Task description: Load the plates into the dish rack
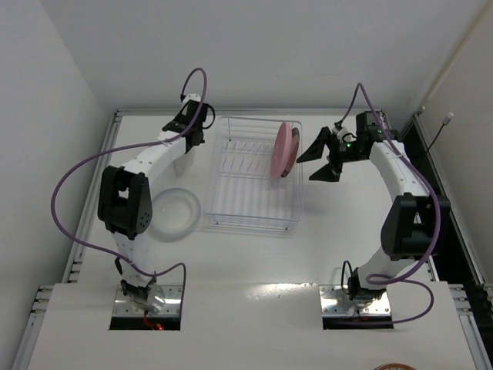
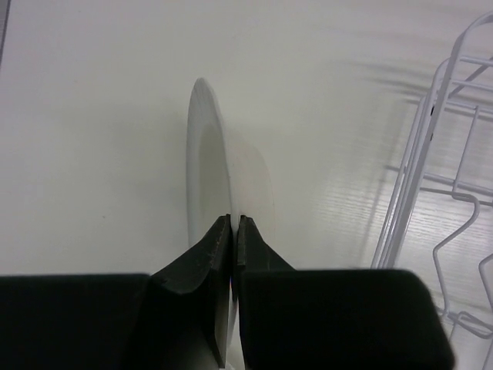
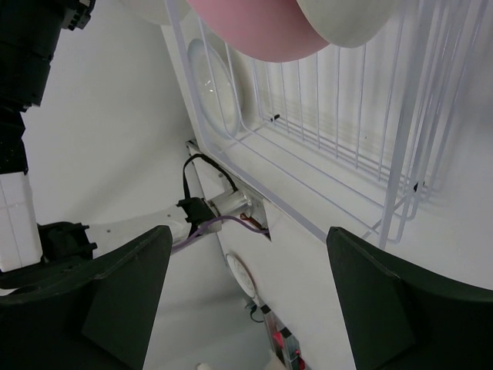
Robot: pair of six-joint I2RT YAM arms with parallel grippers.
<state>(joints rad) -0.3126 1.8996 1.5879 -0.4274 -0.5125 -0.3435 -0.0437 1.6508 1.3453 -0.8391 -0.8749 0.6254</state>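
Observation:
The white wire dish rack [image 1: 250, 202] stands mid-table. A pink plate [image 1: 283, 149] stands on edge in its right side; it also shows in the right wrist view [image 3: 269, 35], with a pale plate edge [image 3: 347, 19] beside it. A clear glass plate [image 1: 174, 213] lies flat on the table left of the rack. My left gripper [image 1: 198, 131] is at the rack's far left corner. In the left wrist view it [image 2: 234, 223] is shut on the rim of a pale plate [image 2: 202, 162] held on edge, left of the rack wires [image 2: 420, 177]. My right gripper [image 1: 314, 163] is open and empty just right of the rack [image 3: 246, 254].
The table's raised metal rails run along the left [image 1: 112, 146] and right edges. Walls close in on the back and left. The arm bases [image 1: 146, 297] sit at the near edge. Purple cables loop off both arms.

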